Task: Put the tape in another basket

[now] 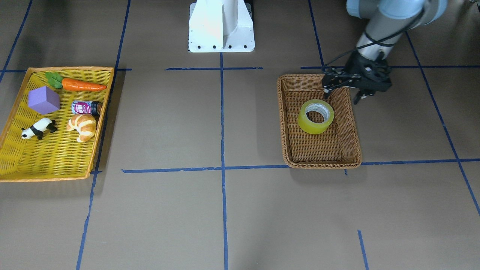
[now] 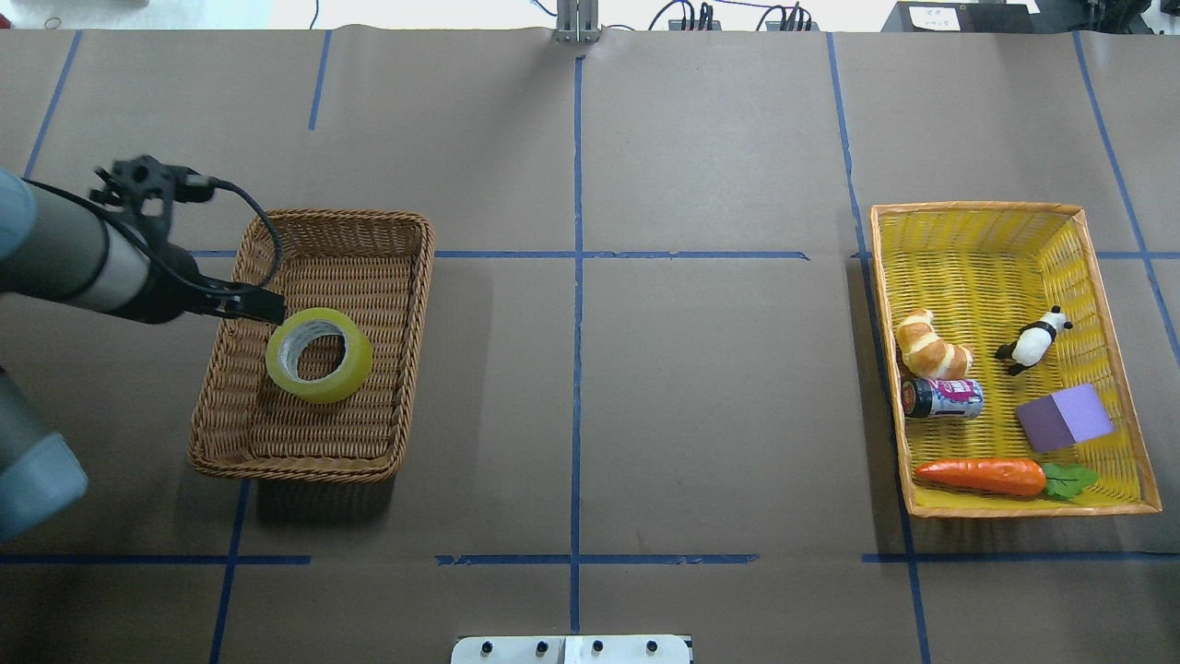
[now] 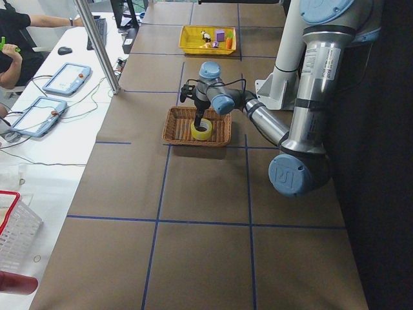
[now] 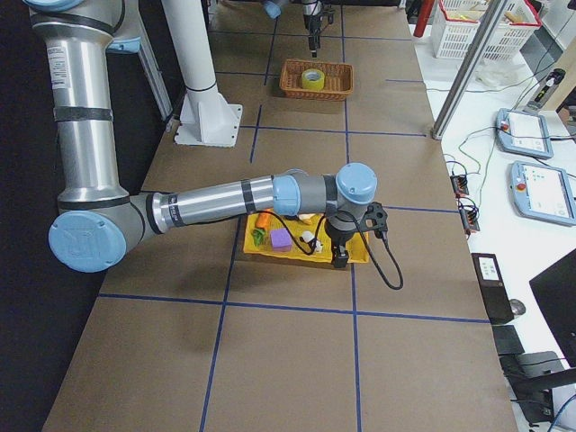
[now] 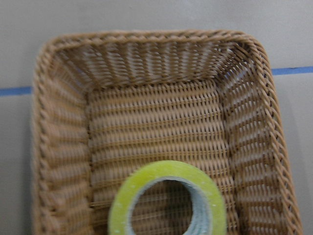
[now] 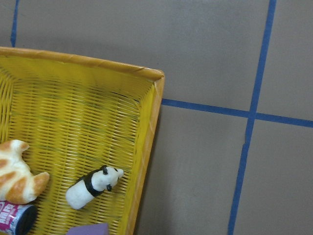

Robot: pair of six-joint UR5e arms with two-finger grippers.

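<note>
The tape (image 1: 315,128), a yellow-green roll with a grey-white core, lies slightly tilted inside the brown wicker basket (image 1: 322,162). In the overhead view the tape (image 2: 355,367) sits mid-basket (image 2: 295,466). My left gripper (image 1: 340,98) hovers over the basket's outer side, beside the tape. Its fingers are spread and hold nothing. In the overhead view it (image 2: 263,309) sits at the roll's edge. The left wrist view shows the tape (image 5: 168,170) low in the basket (image 5: 146,49). My right gripper (image 4: 340,256) shows only in the exterior right view, and I cannot tell whether it is open.
A shallow yellow tray (image 2: 977,207) stands at the robot's right. It holds a carrot (image 2: 982,476), a purple cube (image 2: 1065,418), a can (image 2: 945,397), a croissant (image 2: 931,346) and a panda (image 2: 1032,341). The robot's base (image 1: 221,26) stands at the table's edge.
</note>
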